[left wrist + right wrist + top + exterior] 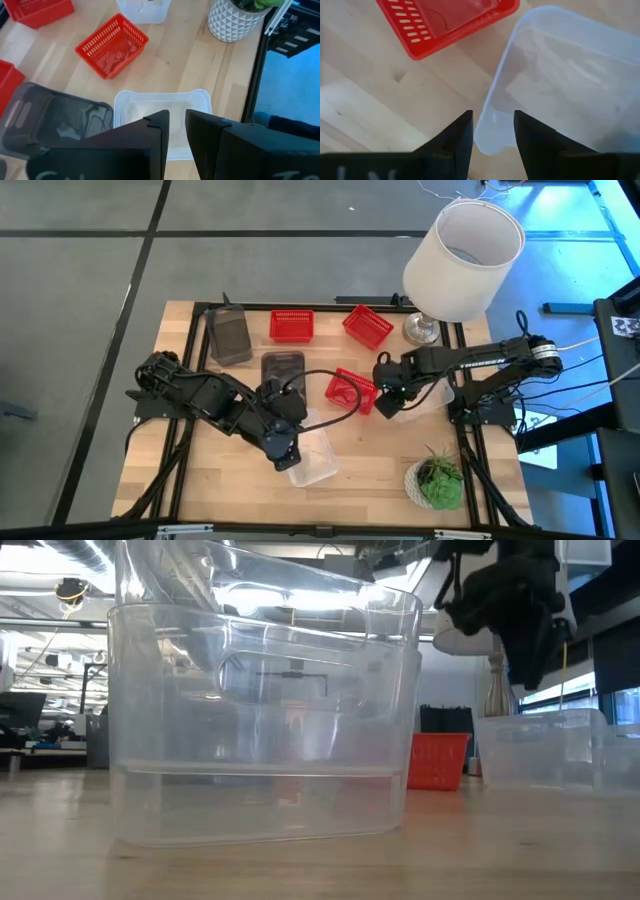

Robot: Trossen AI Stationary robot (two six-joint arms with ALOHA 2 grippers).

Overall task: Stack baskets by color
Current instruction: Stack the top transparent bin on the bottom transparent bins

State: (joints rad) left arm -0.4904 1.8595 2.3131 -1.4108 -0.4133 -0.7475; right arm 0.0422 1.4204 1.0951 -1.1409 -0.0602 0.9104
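Two clear baskets (260, 720) stand near the table's front edge, the upper one sitting tilted inside the lower. My left gripper (177, 116) hovers well above them, its fingers a little apart with nothing between them. A third clear basket (425, 398) rests on the table at the right. My right gripper (492, 114) points down over that basket's corner (490, 137), open, one finger outside its wall and one over its inside. Three red baskets (291, 325) (367, 325) (350, 390) and two dark grey baskets (230, 335) (283, 368) sit apart on the table.
A large white lampshade (463, 260) on its base stands at the far right corner, close to my right arm. A small green plant (437, 480) in a white pot sits at the near right. Bare wood shows at the near left.
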